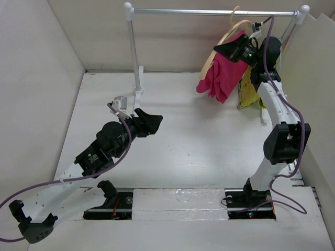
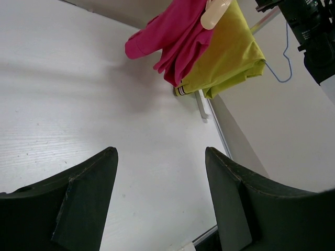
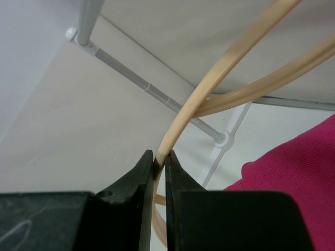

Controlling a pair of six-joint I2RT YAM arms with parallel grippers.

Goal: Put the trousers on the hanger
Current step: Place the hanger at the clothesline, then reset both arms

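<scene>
**Item: trousers [image 1: 222, 76].** Magenta cloth, off the counter [image 1: 199, 151]. They hang in a bunched bundle at the right end of the rail [image 1: 209, 11], just in front of a yellow garment [image 2: 230, 57] and touching it.

**Item: hanger [image 3: 191, 104].** Pale wood. It sits high by the rail with its hook near the bar, but we cannot tell whether the hook is fully seated.

**Right tool [image 3: 159, 159].** The fingers are pressed together on one curved wooden arm of the hanger, gripping it by the edge. The pink cloth lies just beside the grip, to the lower right in the wrist view.

**Left tool [image 2: 160, 154].** The fingers are spread wide and carry nothing. It hangs above bare counter, well apart from the garments.

**Progress.** We judge the main step done, since the trousers are carried by the hanger and not by either tool. What is left, as we read it:
- settling the hanger on the rail
- letting go of the wood
- drawing the right arm clear

The cloth looks gathered and uneven. We cannot tell whether it lies over the hanger's lower bar or over one arm.

**Orientation.** The long axis of the trousers runs downward from the hanger. The fold is at the top and the loose ends point toward the counter, with one cuff jutting out to the side away from the yellow garment. In the top view the hanger's long axis runs slantwise from the rail toward the near left, not square to the rail.
</scene>
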